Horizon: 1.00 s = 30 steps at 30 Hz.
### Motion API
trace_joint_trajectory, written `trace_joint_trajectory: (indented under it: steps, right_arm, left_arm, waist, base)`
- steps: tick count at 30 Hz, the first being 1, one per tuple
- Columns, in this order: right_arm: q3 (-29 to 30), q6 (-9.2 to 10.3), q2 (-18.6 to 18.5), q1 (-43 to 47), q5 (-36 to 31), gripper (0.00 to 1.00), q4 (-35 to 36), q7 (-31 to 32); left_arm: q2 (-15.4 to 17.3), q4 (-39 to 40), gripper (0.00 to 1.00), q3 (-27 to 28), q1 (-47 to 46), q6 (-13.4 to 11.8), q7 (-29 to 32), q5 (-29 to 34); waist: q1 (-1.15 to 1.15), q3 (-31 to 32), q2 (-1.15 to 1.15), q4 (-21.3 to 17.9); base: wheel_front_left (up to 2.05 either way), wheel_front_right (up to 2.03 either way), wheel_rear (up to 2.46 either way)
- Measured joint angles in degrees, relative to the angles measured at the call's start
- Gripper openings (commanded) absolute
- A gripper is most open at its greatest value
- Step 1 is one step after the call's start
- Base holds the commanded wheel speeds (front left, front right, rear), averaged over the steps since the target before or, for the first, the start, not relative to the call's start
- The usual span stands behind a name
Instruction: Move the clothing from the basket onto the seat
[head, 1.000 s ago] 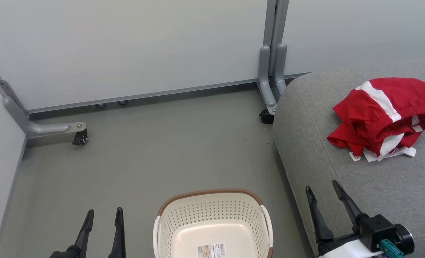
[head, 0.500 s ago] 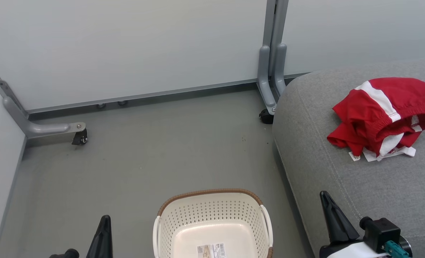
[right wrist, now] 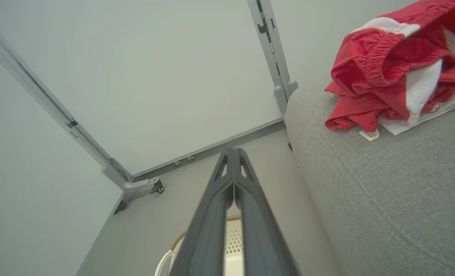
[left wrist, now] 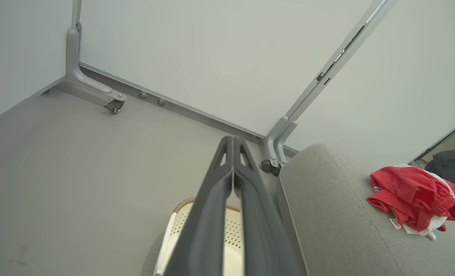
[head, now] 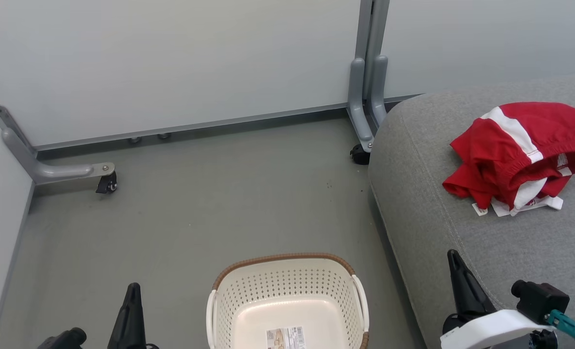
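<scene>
Far left: a pale blank partition panel (head: 171, 63) stands on a grey metal foot with a small black castor (head: 106, 184). Below it is dull grey-green floor (head: 195, 208), with nothing of the task on it.

Lower left: the left gripper (head: 132, 291) points its long dark fingers up over the floor. Its jaws are pressed together with nothing between them. It sits near the basket without touching it, and I judge it idle.

Bottom centre: a cream-white perforated plastic basket with a brown woven-look rim (head: 287, 286) stands upright on the floor. It is just beside the large grey woven-fabric upholstered seat (head: 437, 218), probably to keep the carry short. The part of its bottom in view holds only a barcode sticker (head: 286, 338) and no fabric. Its near end is cut off.

Centre right: a grey metal upright post (head: 367, 97) comes down at the seat's far corner.

Right: the right gripper (head: 454, 257) is low by the seat's near edge, jaws pressed together and empty. It is well apart from the cloth. I cannot tell whether it touches the cushion.

Far right: the bright red soft clothing with broad white stripes (head: 510, 145) lies on the seat top. It is a loose, bunched heap with small white labels (head: 527, 207) poking out below. The transfer looks still to be done.
</scene>
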<state>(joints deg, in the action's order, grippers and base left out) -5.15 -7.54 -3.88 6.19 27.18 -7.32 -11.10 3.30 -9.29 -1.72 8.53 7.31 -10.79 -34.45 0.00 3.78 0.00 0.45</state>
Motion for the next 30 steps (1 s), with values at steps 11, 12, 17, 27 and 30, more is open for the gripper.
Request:
trace_joint_trajectory:
  steps: [11, 12, 17, 27, 30]
  right_arm:
    - [0.9, 0.0, -0.4, -2.0, 10.9, 0.0, -1.0, 2.0]
    - [1.0, 0.0, -0.4, -2.1, 11.7, 0.0, -1.0, 2.1]
    - [1.5, 0.0, -0.5, -2.8, 16.2, 0.0, -1.5, 3.1]
    - [2.4, 0.0, -0.7, -4.3, 24.3, 0.0, -2.2, 4.8]
    - [2.7, 0.0, -0.8, -4.5, 26.5, 0.0, -2.5, 5.4]
  left_arm:
    - [0.4, -0.7, 0.0, 0.6, -2.3, 0.0, 2.2, -9.5]
    - [0.5, -0.8, 0.0, 0.6, -2.4, 0.0, 2.2, -10.2]
    - [0.7, -1.0, 0.0, 1.0, -3.3, 0.0, 3.2, -14.3]
    - [0.9, -1.6, 0.0, 1.6, -5.0, 0.0, 5.1, -21.5]
    - [0.9, -1.8, 0.0, 1.7, -5.3, 0.0, 5.6, -23.3]
  waist:
    - [0.0, -0.4, 0.0, 0.0]
    - [0.0, -0.4, 0.0, 0.0]
    - [0.0, -0.6, 0.0, -0.1]
    - [0.0, -1.0, 0.0, -0.1]
    - [0.0, -1.1, 0.0, -0.1]
  base:
    - [0.0, 0.0, 0.0]
    - [0.0, 0.0, 0.0]
    - [0.0, 0.0, 0.0]
    - [0.0, 0.0, 0.0]
    - [0.0, 0.0, 0.0]
